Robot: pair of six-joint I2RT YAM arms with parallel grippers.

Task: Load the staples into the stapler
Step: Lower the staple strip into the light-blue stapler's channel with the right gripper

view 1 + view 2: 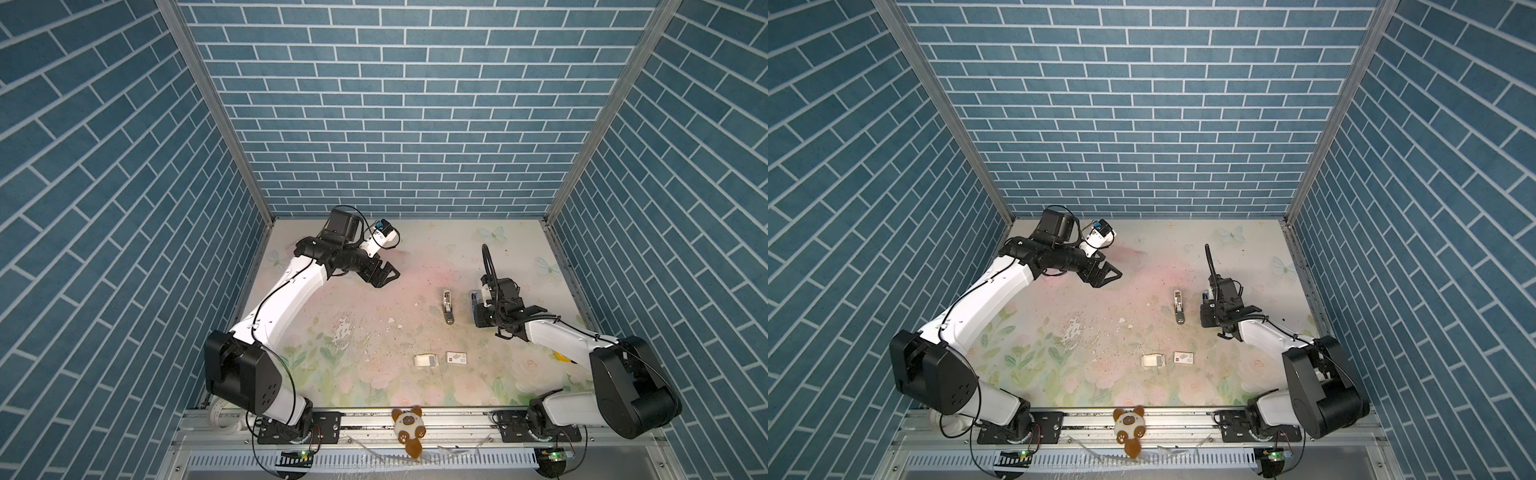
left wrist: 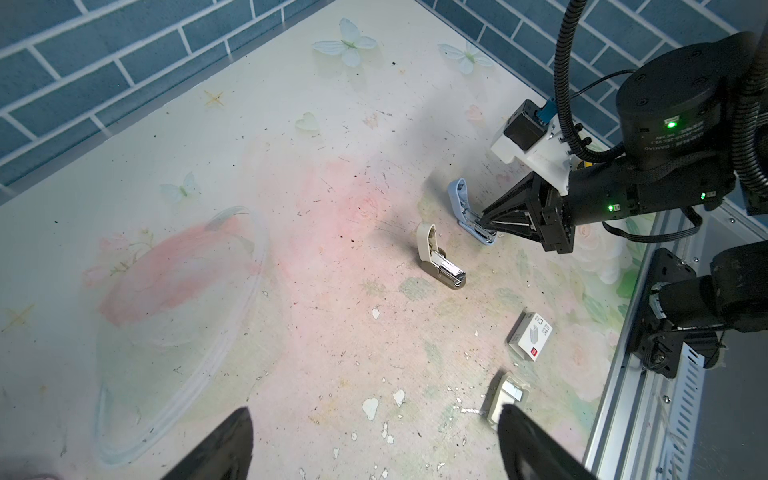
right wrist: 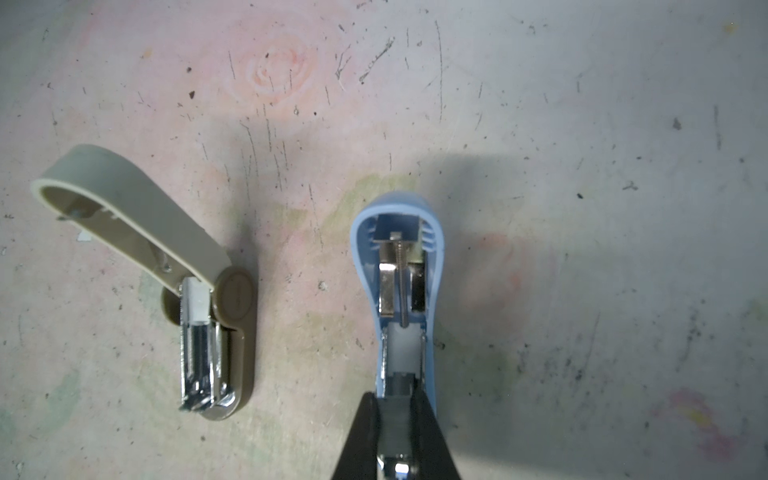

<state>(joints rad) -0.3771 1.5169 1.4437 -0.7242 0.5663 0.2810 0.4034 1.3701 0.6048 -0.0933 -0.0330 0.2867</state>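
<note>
The right end effector pinched a grey strip of staples over the magazine of the open blue stapler on the table — the left end effector hung spread, well apart.

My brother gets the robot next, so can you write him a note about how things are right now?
Left tool: open, empty, held above the table's left rear.
Right tool: shut at the front end of the blue stapler, which lies opened up. I cannot tell whether it pinches a staple strip.
Beige stapler: also open, lying beside the blue one, nothing touching it.
Staple tray is out of its sleeve; both lie near the front edge.
Done: both staplers open, tray slid out.
Left: seat the staples in the blue stapler, then close its lid.
</note>
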